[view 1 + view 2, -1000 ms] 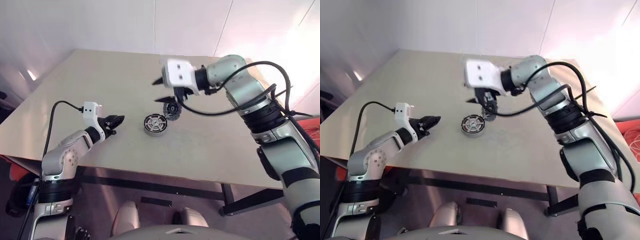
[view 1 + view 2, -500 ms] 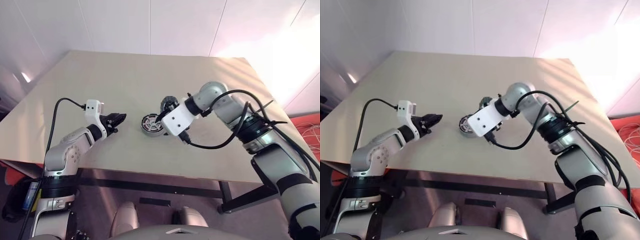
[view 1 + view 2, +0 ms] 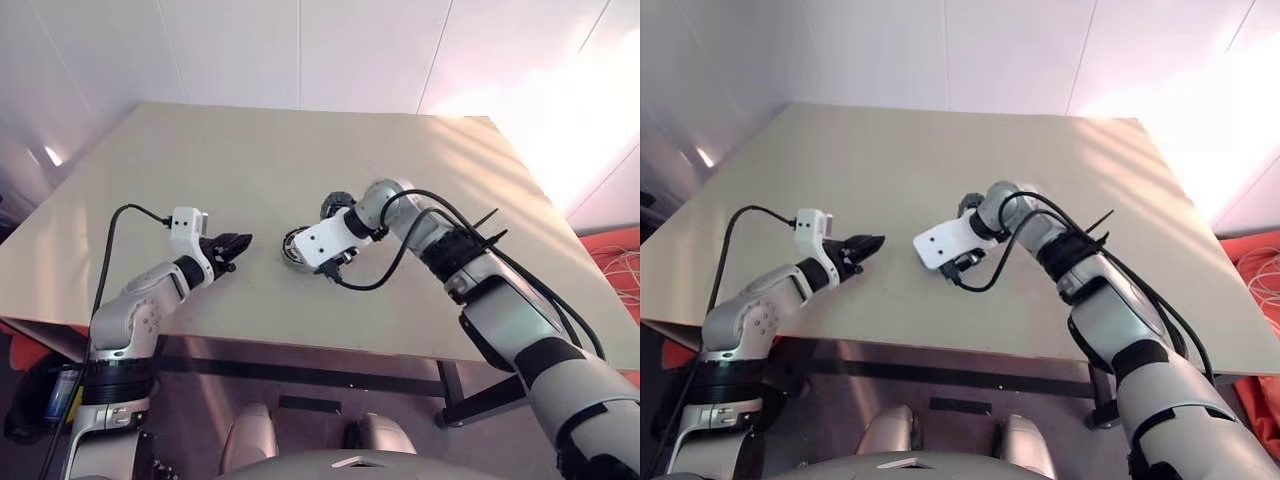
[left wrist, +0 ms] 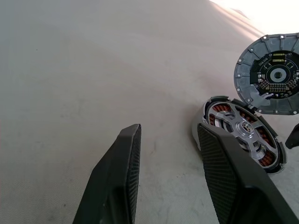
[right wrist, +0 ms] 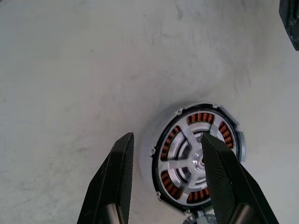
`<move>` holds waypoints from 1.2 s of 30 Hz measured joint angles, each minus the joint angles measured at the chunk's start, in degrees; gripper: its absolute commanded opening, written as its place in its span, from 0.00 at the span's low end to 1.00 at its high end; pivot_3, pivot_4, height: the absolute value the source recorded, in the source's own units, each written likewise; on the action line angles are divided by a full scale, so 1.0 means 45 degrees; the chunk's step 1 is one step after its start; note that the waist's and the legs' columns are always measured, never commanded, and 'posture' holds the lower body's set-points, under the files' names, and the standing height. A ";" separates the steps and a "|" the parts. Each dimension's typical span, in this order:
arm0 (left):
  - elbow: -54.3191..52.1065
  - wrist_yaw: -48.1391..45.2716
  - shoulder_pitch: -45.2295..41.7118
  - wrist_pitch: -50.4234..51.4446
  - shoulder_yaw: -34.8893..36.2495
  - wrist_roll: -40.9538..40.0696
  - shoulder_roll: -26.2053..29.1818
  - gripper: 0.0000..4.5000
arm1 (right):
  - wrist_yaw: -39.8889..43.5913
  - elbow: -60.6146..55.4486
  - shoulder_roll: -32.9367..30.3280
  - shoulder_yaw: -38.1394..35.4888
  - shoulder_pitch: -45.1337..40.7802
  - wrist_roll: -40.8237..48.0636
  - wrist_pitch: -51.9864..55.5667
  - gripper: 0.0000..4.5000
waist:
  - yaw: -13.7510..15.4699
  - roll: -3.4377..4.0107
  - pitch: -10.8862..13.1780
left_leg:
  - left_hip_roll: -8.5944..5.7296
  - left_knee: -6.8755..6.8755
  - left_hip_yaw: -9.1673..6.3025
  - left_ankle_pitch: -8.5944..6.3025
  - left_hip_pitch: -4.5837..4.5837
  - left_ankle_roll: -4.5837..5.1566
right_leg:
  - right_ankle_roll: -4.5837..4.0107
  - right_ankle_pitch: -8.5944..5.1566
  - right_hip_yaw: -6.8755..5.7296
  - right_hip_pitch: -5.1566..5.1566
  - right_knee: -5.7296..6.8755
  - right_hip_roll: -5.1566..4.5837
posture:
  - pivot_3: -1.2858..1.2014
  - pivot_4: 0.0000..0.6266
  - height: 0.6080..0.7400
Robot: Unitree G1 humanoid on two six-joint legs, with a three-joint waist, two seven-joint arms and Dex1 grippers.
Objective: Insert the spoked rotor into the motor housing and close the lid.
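The motor housing [image 5: 168, 179], a dark ring with coppery windings, lies flat on the table. The spoked rotor, a shiny spoked silver disc, lies on top of it. My right gripper [image 5: 164, 140] hangs open just above them, one finger over the rotor and the other beside the housing's rim. The lid, a round disc with grey segments around a dark hub, stands tilted on its edge right behind the housing [image 4: 266, 158]. To the left, my left gripper [image 4: 168, 128] is open and empty, pointing at the housing from a short way off.
The beige table [image 3: 200, 170] stretches wide on all sides of the parts. A black cable [image 3: 390, 275] from my right arm loops low over the table beside the housing. The table's near edge [image 3: 300, 355] runs below both arms.
My right gripper has dropped from above the table down onto the housing, tilting more steeply downward. The left arm has stayed where it was. The camera has shifted.
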 measured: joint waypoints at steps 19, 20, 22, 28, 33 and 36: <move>-0.0159 0.0051 0.0091 0.0000 0.0001 -0.0007 -0.0029 0.45 | -0.0587 0.1444 0.0670 -0.0008 -0.0080 -0.0590 -0.0377 0.57 | -0.0209 0.0001 0.0001 | 0.0000 0.0000 0.0000 0.0000 -0.0004 0.0001 | -0.0001 -0.0001 0.0000 -0.0007 0.0003 -0.0001 | 0.52 0.00 1.00; -0.0159 0.0051 0.0091 0.0000 0.0002 -0.0007 -0.0030 0.45 | -0.0655 0.1467 0.0715 -0.0008 -0.0077 -0.0632 -0.0363 0.57 | -0.0209 0.0001 0.0001 | 0.0000 0.0000 0.0001 0.0000 -0.0004 0.0001 | -0.0001 -0.0001 0.0000 -0.0007 0.0002 -0.0001 | 0.52 0.00 1.00; -0.0159 0.0051 0.0091 0.0000 0.0006 -0.0007 -0.0029 0.45 | -0.0759 0.1473 0.0780 -0.0008 -0.0052 -0.0726 -0.0354 0.57 | -0.0204 0.0001 0.0001 | 0.0000 0.0000 0.0000 -0.0001 -0.0004 0.0001 | -0.0001 -0.0001 0.0000 -0.0006 0.0002 0.0000 | 0.52 0.00 1.00; -0.0162 0.0054 0.0092 0.0000 0.0070 -0.0007 -0.0021 0.45 | -0.0656 0.1409 0.0771 -0.0008 0.0306 -0.0757 -0.0310 0.57 | -0.0202 0.0002 0.0001 | 0.0000 0.0000 0.0000 -0.0001 -0.0004 0.0001 | -0.0001 -0.0001 0.0001 -0.0005 0.0003 0.0000 | 0.52 0.00 1.00; -0.0169 0.0054 0.0091 0.0000 0.0078 -0.0005 -0.0020 0.45 | -0.0629 0.1390 0.0650 -0.0015 0.0437 -0.0816 -0.0355 0.57 | -0.0203 0.0002 0.0001 | -0.0001 0.0000 0.0001 0.0000 -0.0001 0.0001 | -0.0002 -0.0001 0.0001 -0.0005 0.0007 -0.0001 | 0.52 0.00 1.00; -0.0169 0.0052 0.0091 0.0000 0.0078 -0.0005 -0.0020 0.45 | -0.0631 0.1389 0.0619 -0.0015 0.0436 -0.0860 -0.0367 0.57 | -0.0194 0.0002 0.0001 | -0.0003 0.0001 0.0000 0.0000 0.0000 0.0000 | -0.0001 -0.0001 0.0001 -0.0002 0.0008 -0.0003 | 0.52 0.00 1.00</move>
